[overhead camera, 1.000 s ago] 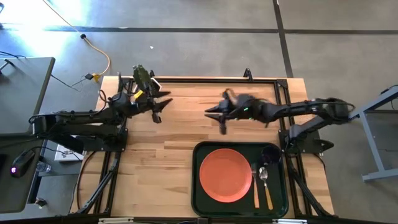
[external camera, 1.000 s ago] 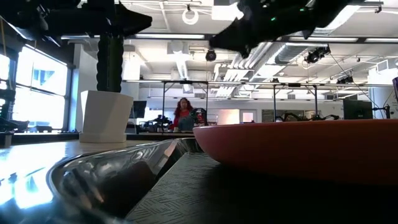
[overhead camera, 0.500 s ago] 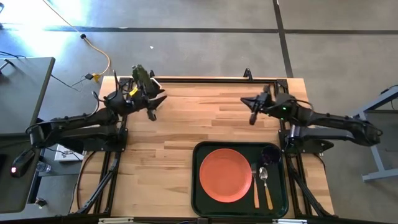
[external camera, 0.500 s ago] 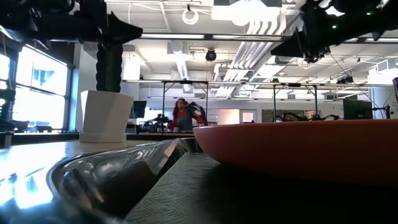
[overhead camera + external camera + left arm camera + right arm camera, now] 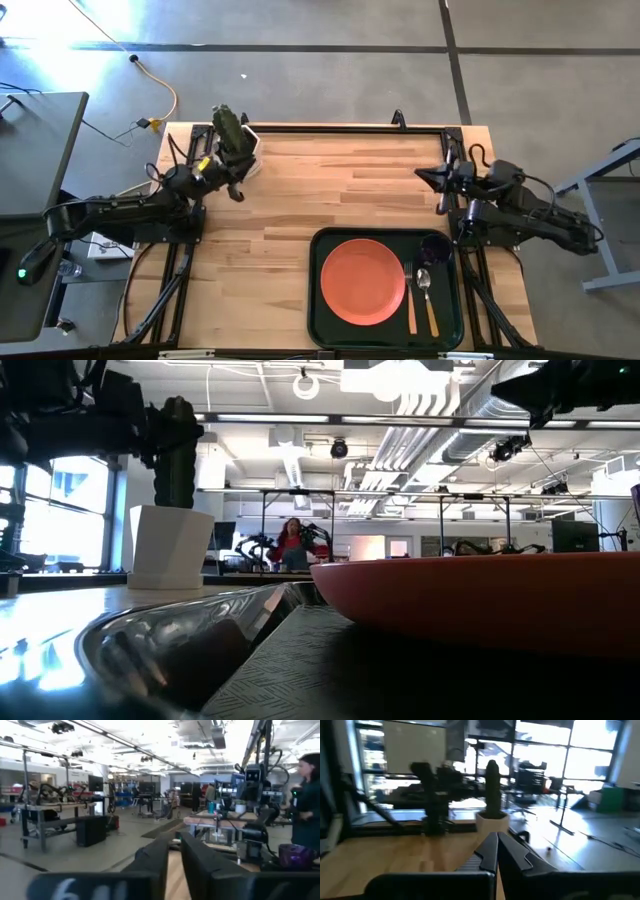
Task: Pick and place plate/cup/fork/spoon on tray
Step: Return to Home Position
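The dark green tray lies at the table's near right. On it rest the orange plate, the purple cup in its far right corner, the fork and the spoon side by side right of the plate. The plate is at the right of the low view, on the tray. My left gripper is shut and empty at the far left, beside the cactus pot. My right gripper is shut and empty at the far right, beyond the tray.
A white pot with a green cactus stands at the table's far left corner, close to my left gripper. Bare wood lies between the arms and left of the tray. A person stands in the room beyond the table.
My right gripper has drawn back from the table's far middle toward the right edge, empty. My left gripper has drawn back a little toward the left edge, beside the cactus pot. The things on the tray have not moved.
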{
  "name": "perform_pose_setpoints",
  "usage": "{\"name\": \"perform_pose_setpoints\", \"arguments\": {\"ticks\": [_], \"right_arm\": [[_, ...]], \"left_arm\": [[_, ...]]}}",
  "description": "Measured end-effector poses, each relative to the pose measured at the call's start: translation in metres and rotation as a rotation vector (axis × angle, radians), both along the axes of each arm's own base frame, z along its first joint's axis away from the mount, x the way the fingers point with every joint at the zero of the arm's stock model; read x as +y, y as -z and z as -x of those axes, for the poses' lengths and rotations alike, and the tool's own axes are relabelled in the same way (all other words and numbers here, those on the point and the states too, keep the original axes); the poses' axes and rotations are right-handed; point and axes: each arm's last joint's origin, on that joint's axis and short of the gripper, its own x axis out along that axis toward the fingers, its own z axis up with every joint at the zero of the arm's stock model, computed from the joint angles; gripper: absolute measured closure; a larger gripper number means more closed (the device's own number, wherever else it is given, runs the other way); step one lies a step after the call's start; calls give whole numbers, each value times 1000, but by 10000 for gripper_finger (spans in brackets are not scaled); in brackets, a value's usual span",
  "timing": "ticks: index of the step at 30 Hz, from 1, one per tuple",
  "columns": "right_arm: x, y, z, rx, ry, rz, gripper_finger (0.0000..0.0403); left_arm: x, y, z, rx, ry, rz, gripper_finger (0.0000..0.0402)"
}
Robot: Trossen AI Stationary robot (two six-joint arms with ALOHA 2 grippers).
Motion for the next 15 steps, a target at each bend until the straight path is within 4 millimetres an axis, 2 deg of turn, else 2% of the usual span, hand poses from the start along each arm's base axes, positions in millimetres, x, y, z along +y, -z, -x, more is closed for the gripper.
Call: {"name": "perform_pose_setpoints", "arguments": {"ticks": [4,11,15], "right_arm": [[1,5,0,52,-30,-15,403],[1,31,-4,112,-60,-100,403],[3,29,2,57,-89,-83,403]], "left_arm": [[-7,0,-3,15,41,-28,396],[-19,-2,-6,28,104,-101,393],[-31,-1,-10,44,189,-151,397]]}}
